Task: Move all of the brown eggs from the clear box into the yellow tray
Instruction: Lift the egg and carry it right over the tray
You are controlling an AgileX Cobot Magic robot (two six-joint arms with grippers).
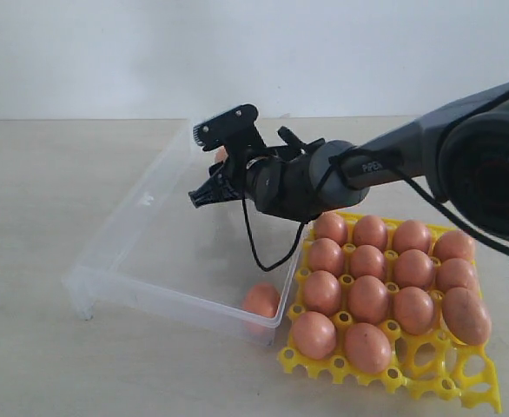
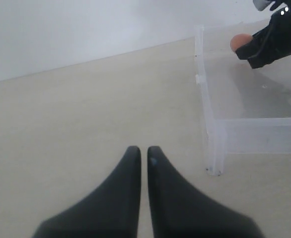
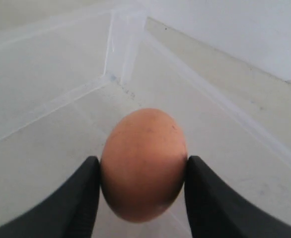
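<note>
Beige counter [image 1: 29, 217], white wall behind. On the right arm [image 1: 385, 156] the right jaws are clamped on one brown egg [image 3: 144, 166], touching both its sides, inside the clear box [image 1: 168, 300] near its far corner; can't tell if it's off the box floor. One loose egg [image 1: 261, 300] lies in the box's near corner, next to the yellow tray [image 1: 393, 376]. Tray sits just beside the box, most cells filled with brown eggs [image 1: 368, 298]. The left jaws are together, over bare counter beside the box

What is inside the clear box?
Two brown eggs: the corner egg by the near wall, the gripped egg between the right gripper fingers. The arm covers some floor.
</note>
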